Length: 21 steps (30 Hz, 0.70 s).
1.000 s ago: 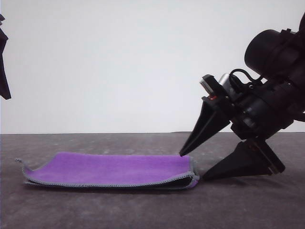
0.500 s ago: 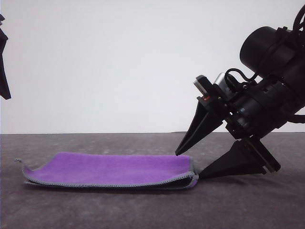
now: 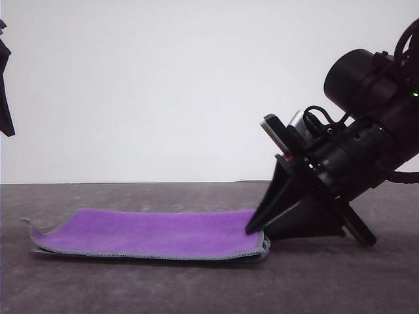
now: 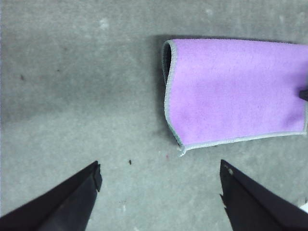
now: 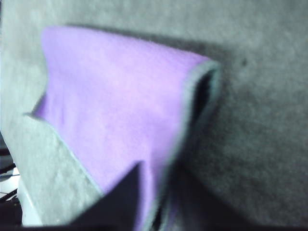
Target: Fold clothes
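Note:
The clothes are one small cloth [image 3: 150, 234], folded flat on the dark table with its purple face up and grey stitched edging around it. In the left wrist view the cloth [image 4: 231, 91] lies ahead of my left gripper [image 4: 159, 173], which hangs open above bare table, apart from the fabric. My right gripper [image 3: 257, 232] is at the cloth's right edge, its fingers closed on the folded layers. The right wrist view is blurred and shows the cloth [image 5: 120, 106] running between the dark fingers [image 5: 127, 195], with a dark grey inner face at the fold.
A grey table [image 3: 196, 288] stretches around the cloth, with a plain white wall behind it. Part of the left arm [image 3: 4, 85] hangs at the far left, well above the table.
My right gripper moved left and down, and its jaws went from wide open beside the cloth's right edge to closed on that edge. The left arm stayed still.

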{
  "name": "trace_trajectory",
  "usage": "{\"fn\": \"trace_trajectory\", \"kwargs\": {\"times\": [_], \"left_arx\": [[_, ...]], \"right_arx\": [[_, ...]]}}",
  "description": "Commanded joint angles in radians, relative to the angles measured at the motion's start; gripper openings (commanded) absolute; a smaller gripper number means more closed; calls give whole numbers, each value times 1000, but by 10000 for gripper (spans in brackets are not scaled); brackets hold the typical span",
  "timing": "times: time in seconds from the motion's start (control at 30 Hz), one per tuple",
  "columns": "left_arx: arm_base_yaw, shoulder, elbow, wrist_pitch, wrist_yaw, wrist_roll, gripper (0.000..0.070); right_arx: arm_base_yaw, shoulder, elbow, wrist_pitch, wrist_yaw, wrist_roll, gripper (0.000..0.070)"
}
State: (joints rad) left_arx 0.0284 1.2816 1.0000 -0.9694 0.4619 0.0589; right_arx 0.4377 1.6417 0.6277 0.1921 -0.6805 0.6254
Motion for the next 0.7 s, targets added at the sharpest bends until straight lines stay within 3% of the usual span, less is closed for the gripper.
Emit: {"fn": "trace_trajectory", "kwargs": {"times": [0.0, 0.13, 0.3, 0.67], "left_arx": [[0, 7, 10, 0, 2, 1, 472], [0, 7, 10, 1, 2, 0, 472], [0, 7, 10, 6, 2, 0, 472], [0, 7, 10, 19, 2, -19, 472]], "right_arx": [[6, 21, 3, 1, -1, 1, 0], [6, 21, 3, 20, -29, 1, 0], [32, 21, 20, 120, -100, 53, 0], [166, 104, 228, 110, -102, 77, 0]]}}
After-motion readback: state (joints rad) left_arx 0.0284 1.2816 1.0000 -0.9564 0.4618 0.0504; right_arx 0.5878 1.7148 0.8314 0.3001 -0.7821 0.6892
